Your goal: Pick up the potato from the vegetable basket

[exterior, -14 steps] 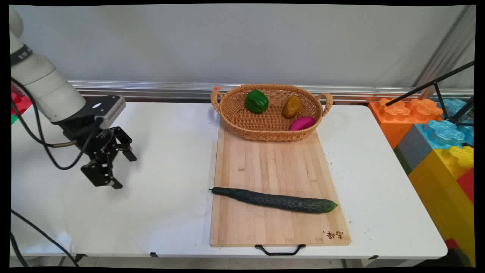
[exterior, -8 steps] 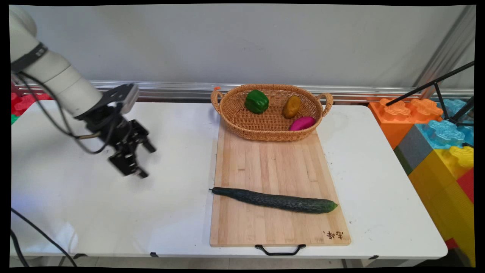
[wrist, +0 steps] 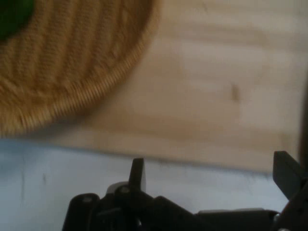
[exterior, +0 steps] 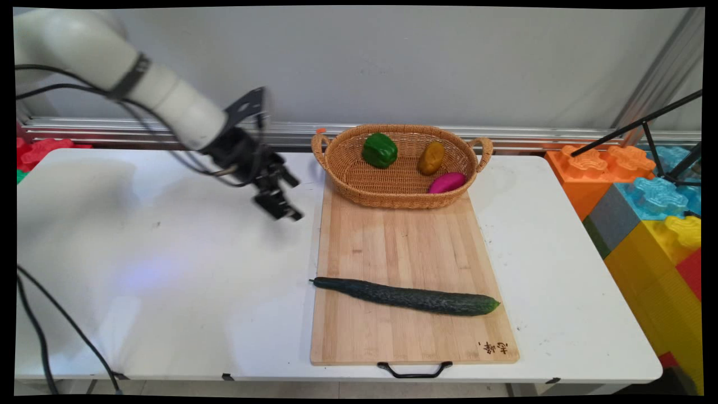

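Nothing can be read clearly; a small dark burned-in mark sits at the lower right corner of the cutting board, illegible.

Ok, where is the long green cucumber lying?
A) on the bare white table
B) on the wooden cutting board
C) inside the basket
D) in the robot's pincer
B: the cucumber lies across the near part of the wooden cutting board, well in front of the basket, while the empty pincer hangs over the table's left side.
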